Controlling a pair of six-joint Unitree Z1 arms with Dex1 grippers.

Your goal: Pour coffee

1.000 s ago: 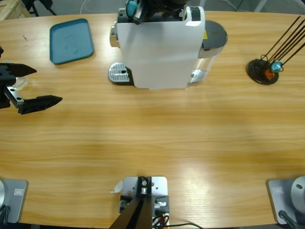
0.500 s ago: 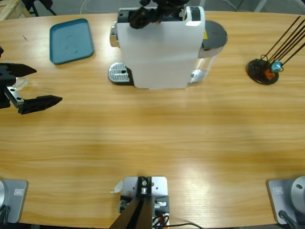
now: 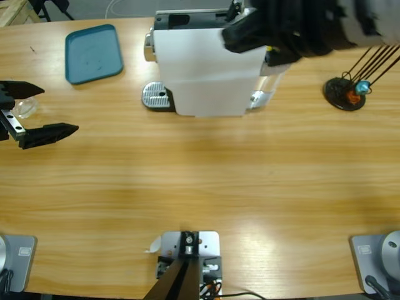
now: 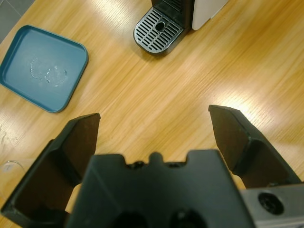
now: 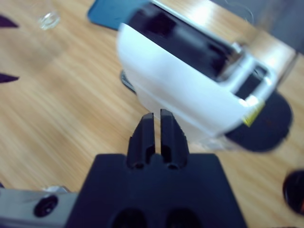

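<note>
The white coffee machine [image 3: 209, 69] stands at the table's back middle, its metal drip grate [image 3: 156, 95] to its left. A small clear glass [image 3: 24, 107] rests on the wood at the far left. My left gripper [image 3: 60, 110] hovers open there, with the glass showing between its jaws from above; in the left wrist view the glass rim [image 4: 9, 166] lies outside the left jaw. My right arm [image 3: 294, 28] is a dark blur over the machine's right end. The right gripper [image 5: 156, 118] is shut on nothing, above the machine [image 5: 190, 90].
A teal tray [image 3: 94, 53] lies at the back left, empty apart from water marks. A black stand [image 3: 345, 92] with thin rods and small orange and blue pieces sits at the right. A dark round lid [image 3: 284, 47] juts from the machine's right side.
The right arm has swung from the machine's top left corner to its right end. The left gripper has risen slightly.
</note>
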